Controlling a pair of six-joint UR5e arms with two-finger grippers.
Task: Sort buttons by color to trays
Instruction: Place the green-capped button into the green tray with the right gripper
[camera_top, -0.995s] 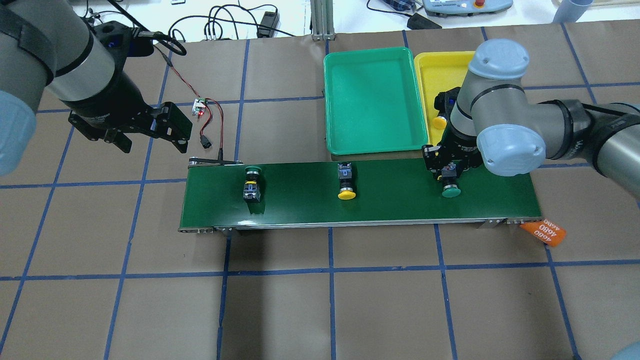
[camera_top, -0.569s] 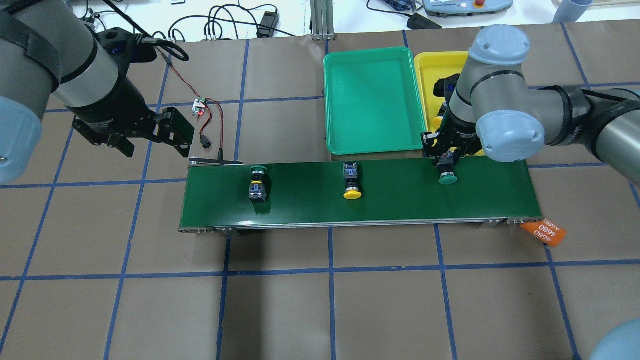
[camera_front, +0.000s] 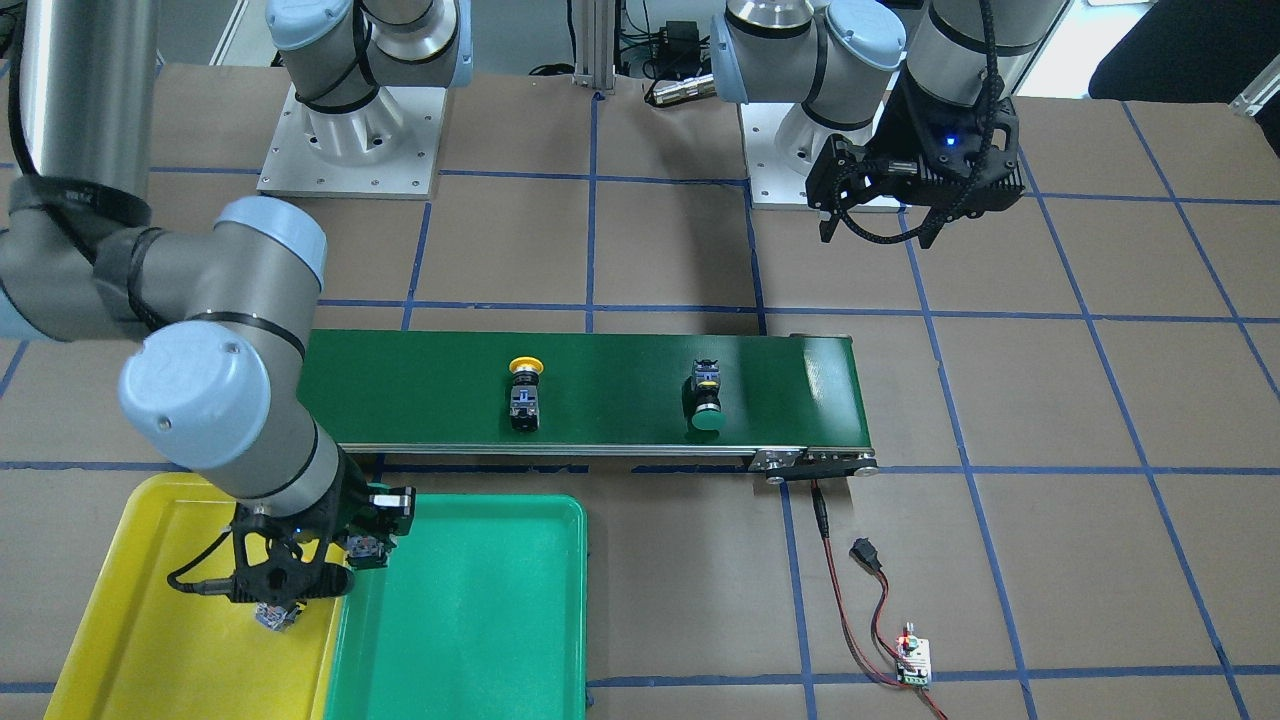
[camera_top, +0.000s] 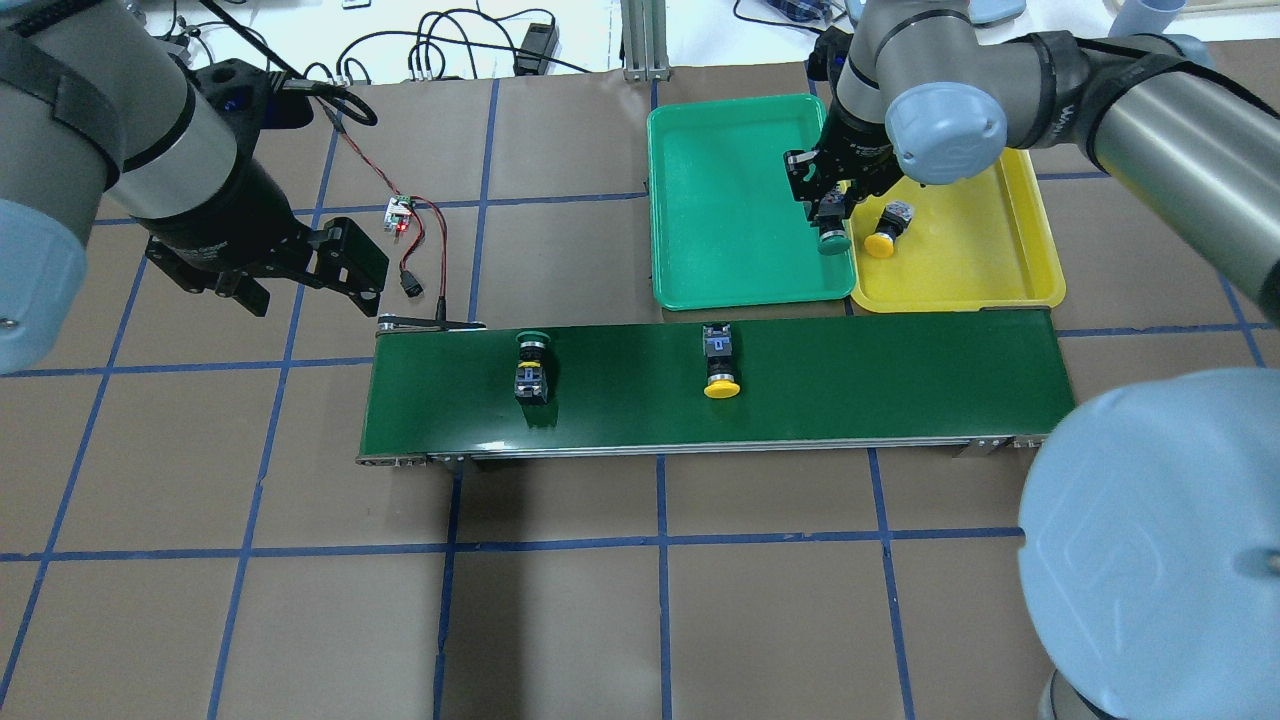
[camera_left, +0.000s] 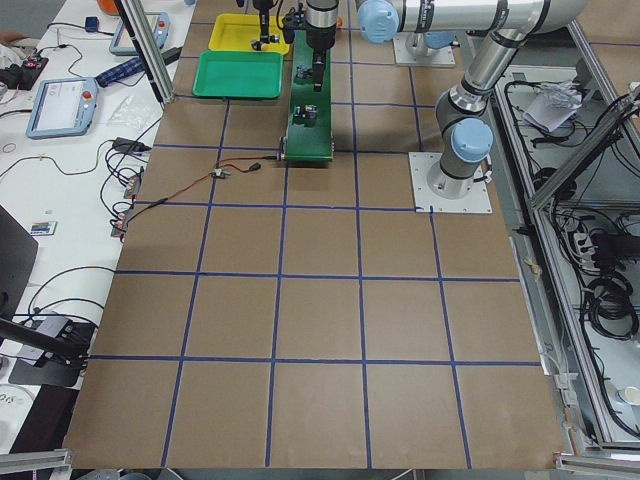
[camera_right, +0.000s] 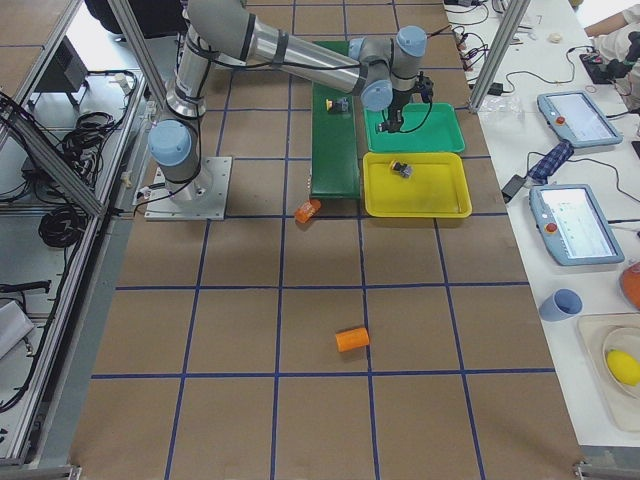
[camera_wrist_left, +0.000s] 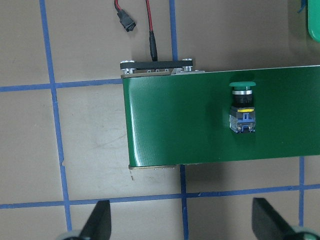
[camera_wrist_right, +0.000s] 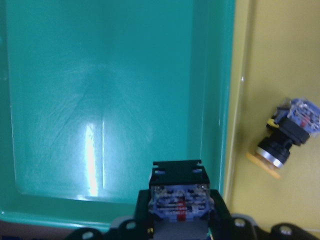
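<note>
Table top: brown sheet under a blue tape grid. Beyond the right gripper, past the table's far edge: white bench carrying teach pendants, a blue cup and loose black cables. Aluminium post stands upright at that edge, left of the gripper. Well behind the gripper, on the opposite side: metal frame rails and coiled cable bundles. Light even, diffuse.
</note>
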